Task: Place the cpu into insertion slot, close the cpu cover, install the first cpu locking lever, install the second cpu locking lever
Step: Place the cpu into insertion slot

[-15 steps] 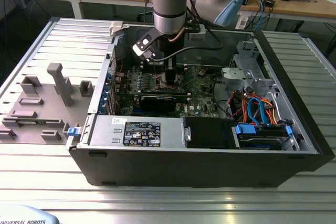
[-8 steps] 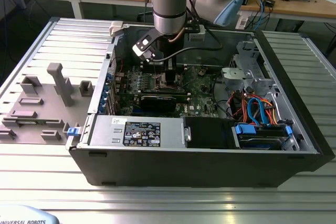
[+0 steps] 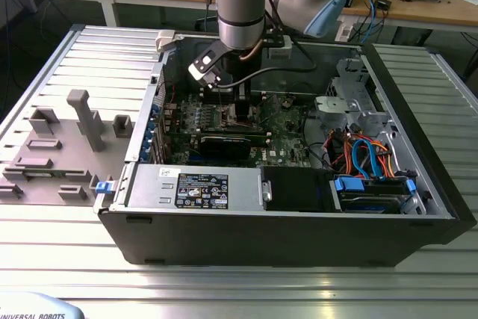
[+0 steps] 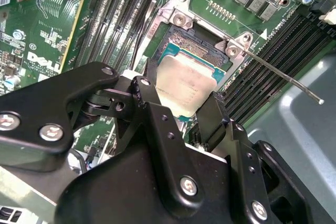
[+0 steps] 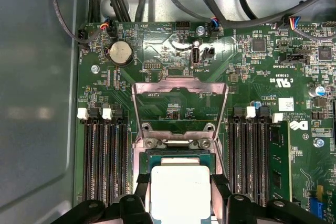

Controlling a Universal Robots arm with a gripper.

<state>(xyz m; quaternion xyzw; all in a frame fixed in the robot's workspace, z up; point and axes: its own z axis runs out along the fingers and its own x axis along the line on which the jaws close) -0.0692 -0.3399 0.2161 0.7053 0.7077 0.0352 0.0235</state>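
Tool: the gripper (image 5: 181, 183) pinches the cpu (image 5: 180, 198) by two opposite edges, one black finger (image 4: 149, 90) on each side.
Cpu: it sits flat, silver top up, directly over the insertion slot (image 4: 189, 40). In the second wrist view a strip of the slot's dark contacts is uncovered beyond the chip's far edge, so I judge it is not yet seated.
Cover: the cpu cover (image 5: 178, 84) stands flipped open at the slot's hinge end, clear of the chip.
Lever: one thin locking lever (image 4: 278, 73) juts out over the memory slots (image 5: 105, 156), away from the descent.
Arm: in the exterior view the arm (image 3: 239, 5) reaches straight down into the computer case (image 3: 299, 237).
Doing it well: square the chip's edges to the slot's silver rim before lowering, and keep it level (a tilted corner could bend contacts). It should drop in under its own weight, not be pushed.
Risk: fingers that straddle the chip may catch the rim if they go too deep.
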